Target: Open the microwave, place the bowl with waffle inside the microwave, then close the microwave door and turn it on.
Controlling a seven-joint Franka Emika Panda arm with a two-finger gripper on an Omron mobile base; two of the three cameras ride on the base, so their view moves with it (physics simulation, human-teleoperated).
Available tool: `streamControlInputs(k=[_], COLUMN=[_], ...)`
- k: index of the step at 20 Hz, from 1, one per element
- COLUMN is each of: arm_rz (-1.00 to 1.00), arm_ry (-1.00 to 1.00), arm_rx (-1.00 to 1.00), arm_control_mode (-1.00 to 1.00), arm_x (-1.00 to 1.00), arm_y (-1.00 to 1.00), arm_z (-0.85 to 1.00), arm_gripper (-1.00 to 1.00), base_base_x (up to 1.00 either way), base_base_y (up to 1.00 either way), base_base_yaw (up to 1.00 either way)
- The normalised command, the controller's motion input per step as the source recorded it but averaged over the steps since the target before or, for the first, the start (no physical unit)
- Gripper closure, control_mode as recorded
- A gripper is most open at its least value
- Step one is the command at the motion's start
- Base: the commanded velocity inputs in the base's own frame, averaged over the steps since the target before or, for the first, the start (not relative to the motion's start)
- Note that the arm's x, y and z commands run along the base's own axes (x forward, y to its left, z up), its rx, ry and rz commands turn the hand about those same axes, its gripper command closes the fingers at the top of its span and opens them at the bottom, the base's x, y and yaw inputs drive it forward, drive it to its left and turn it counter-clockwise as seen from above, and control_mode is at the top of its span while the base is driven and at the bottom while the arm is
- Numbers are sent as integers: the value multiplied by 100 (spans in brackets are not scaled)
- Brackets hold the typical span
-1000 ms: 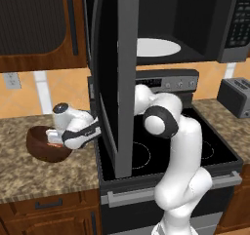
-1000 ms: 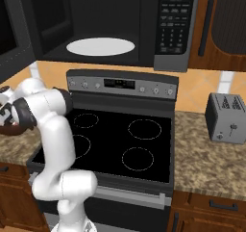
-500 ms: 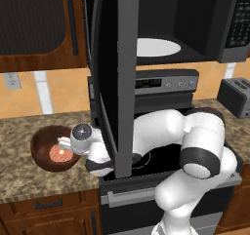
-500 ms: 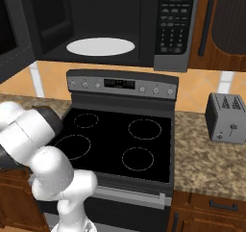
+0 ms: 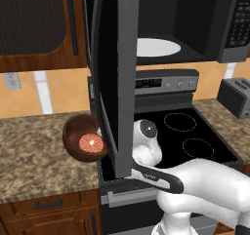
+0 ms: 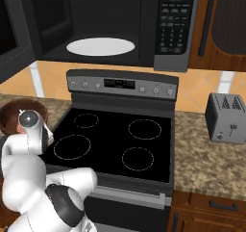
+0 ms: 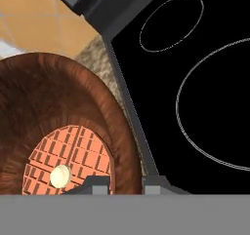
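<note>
The microwave (image 5: 195, 24) (image 6: 120, 14) hangs above the stove with its cavity open and a white round plate (image 5: 156, 47) (image 6: 101, 46) inside. The microwave door (image 5: 110, 83) stands swung out toward me. The reddish-brown bowl (image 5: 80, 136) (image 6: 14, 113) (image 7: 53, 97) hangs tilted just left of the door's lower edge, above the counter. The orange waffle (image 5: 91, 143) (image 7: 68, 161) lies in its bottom. In the hand view my gripper (image 7: 126, 183) is shut on the bowl's right rim, one fingertip inside and one outside. The door hides the hand in the left base view.
The black-topped stove (image 5: 190, 131) (image 6: 120, 139) lies below the microwave, right of the bowl. A grey toaster (image 5: 237, 96) (image 6: 226, 118) stands on the right counter. Granite counter (image 5: 34, 151) stretches to the left under a brown cabinet (image 5: 34, 24). My arm curls low in front of the stove.
The jaws have closed on the bowl's rim. The bowl has left the counter, moving up and to the right toward the door, and now tilts.
</note>
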Motion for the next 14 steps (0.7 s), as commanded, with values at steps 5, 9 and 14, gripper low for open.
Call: streamControlInputs(k=[5,9,14], arm_rz=[-7,-20,-33], arm_ry=[18,19,11], arm_rx=[2,-1,-11], arm_control_mode=[-100,-100,-100], arm_x=[-52,-52,-64], arm_y=[-100,-77,-67], arm_z=[100,100,100], arm_gripper=[100,100,100], base_base_x=[0,0,0], base_base_y=[0,0,0], base_base_yaw=[0,0,0])
